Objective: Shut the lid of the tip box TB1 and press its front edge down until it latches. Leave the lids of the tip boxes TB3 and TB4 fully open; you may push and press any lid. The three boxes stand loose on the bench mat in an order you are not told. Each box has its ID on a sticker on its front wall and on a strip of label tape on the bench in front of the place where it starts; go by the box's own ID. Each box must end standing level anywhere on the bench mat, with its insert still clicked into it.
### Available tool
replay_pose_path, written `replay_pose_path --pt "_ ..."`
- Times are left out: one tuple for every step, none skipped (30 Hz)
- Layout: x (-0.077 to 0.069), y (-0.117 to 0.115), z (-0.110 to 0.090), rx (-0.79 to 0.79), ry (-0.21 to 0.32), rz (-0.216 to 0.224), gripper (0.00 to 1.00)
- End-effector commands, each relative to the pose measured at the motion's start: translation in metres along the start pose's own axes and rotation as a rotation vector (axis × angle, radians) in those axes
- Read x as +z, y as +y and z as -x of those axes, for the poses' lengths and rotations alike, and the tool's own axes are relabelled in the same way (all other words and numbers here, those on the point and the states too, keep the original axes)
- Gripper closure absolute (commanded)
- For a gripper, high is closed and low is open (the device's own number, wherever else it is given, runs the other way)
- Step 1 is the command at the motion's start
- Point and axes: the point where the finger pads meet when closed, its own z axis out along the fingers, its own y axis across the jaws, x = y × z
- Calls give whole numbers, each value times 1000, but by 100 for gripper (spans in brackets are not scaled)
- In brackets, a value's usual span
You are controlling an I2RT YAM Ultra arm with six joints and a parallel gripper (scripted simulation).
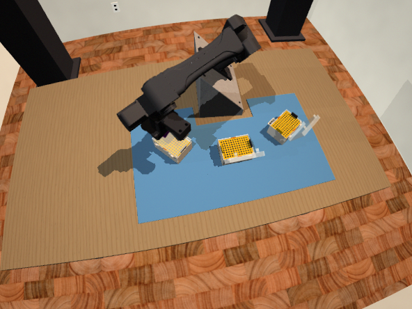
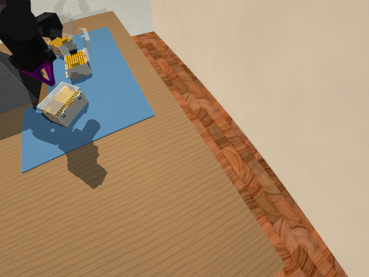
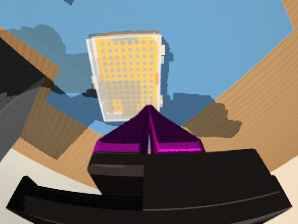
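Note:
Three grey tip boxes with yellow inserts stand on the blue bench mat [image 1: 230, 165]. The left box [image 1: 172, 147] has its clear lid lying down over the insert; it also shows in the exterior view [image 2: 62, 103] and in the wrist view [image 3: 127, 72]. My gripper [image 2: 50, 82] has purple fingers, is shut and empty, and hovers just above the back edge of that lid; its tips show in the wrist view [image 3: 149, 112]. The middle box [image 1: 234, 149] and the right box [image 1: 286, 126] have their lids swung open. I cannot read any ID sticker.
The arm's grey base pedestal [image 1: 217, 87] stands behind the mat. Two black posts [image 1: 31, 42] [image 1: 285, 17] stand at the back corners. The brown board's edges and the wood floor surround the mat.

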Motion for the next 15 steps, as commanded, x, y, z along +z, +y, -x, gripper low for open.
replay_pose_path --pt "-5 -2 0 -1 -3 -15 100" --pt "-5 -2 0 -1 -3 -15 100" --pt "-5 -2 0 -1 -3 -15 100" --pt "-5 -2 0 -1 -3 -15 100" --pt "-5 -2 0 -1 -3 -15 100" --pt "-5 -2 0 -1 -3 -15 100" --pt "-5 -2 0 -1 -3 -15 100" --pt "-5 -2 0 -1 -3 -15 100" --pt "-5 -2 0 -1 -3 -15 100" --pt "-5 -2 0 -1 -3 -15 100" --pt "-7 -2 0 -1 -3 -15 100" --pt "-9 -2 0 -1 -3 -15 100" --pt "-11 -2 0 -1 -3 -15 100" --pt "-13 -2 0 -1 -3 -15 100" --pt "-15 -2 0 -1 -3 -15 100"
